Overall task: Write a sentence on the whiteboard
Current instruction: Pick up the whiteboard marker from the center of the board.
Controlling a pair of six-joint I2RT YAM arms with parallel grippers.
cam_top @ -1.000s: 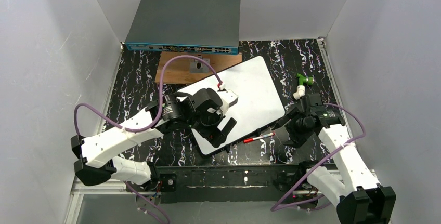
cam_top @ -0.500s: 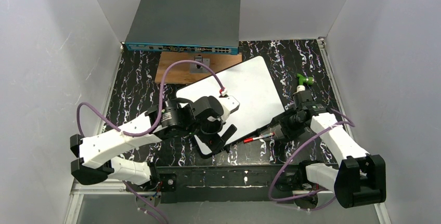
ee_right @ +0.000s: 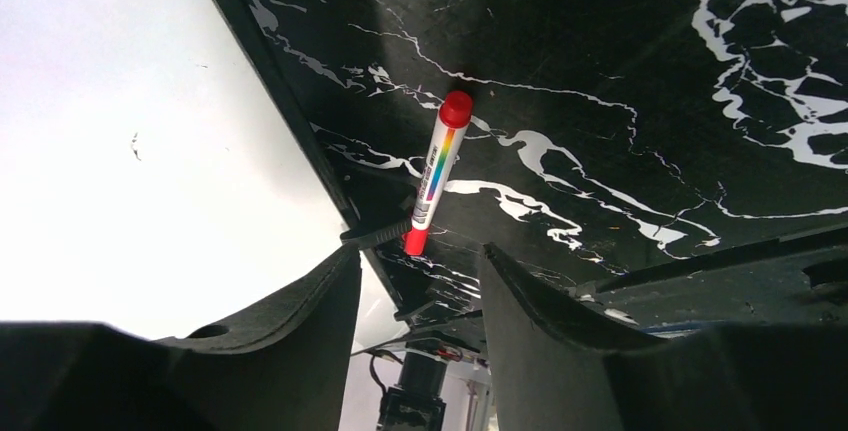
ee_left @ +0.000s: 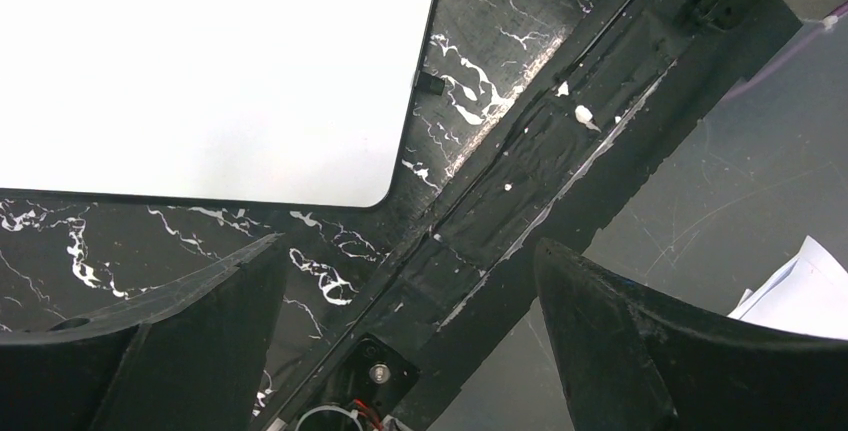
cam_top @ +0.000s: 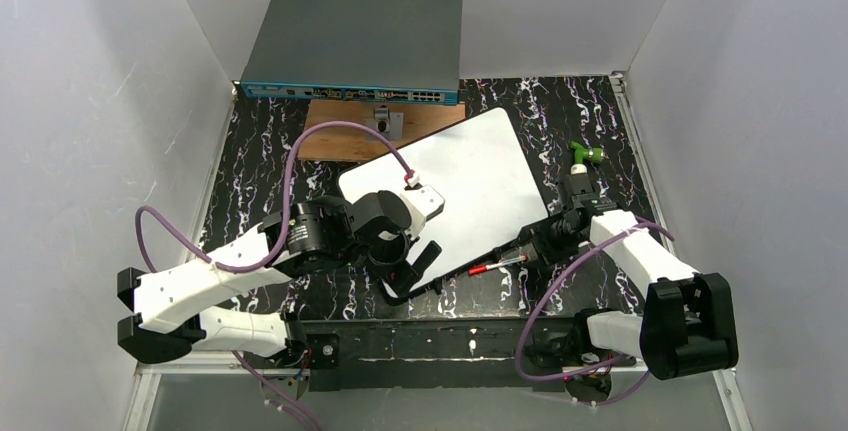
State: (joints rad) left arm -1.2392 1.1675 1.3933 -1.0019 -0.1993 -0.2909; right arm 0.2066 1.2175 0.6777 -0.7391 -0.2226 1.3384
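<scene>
The whiteboard (cam_top: 480,171) lies tilted on the black marbled table and is blank. It also shows in the left wrist view (ee_left: 200,61) and the right wrist view (ee_right: 110,151). A marker with red cap and red end (cam_top: 497,266) lies on the table just off the board's near right edge. My right gripper (cam_top: 524,250) is open and empty, its fingertips right behind the marker (ee_right: 437,173). My left gripper (cam_top: 412,271) is open and empty above the board's near corner; between its fingers (ee_left: 150,351) I see the table's front rail.
A grey network switch (cam_top: 355,46) stands at the back, with a brown wooden plate (cam_top: 345,141) in front of it, partly under the board. A green and white object (cam_top: 579,163) stands right of the board. The black front rail (cam_top: 450,336) runs along the near edge.
My right arm swung left and its gripper came up to the marker. My left gripper barely moved, staying above the board's near corner.
</scene>
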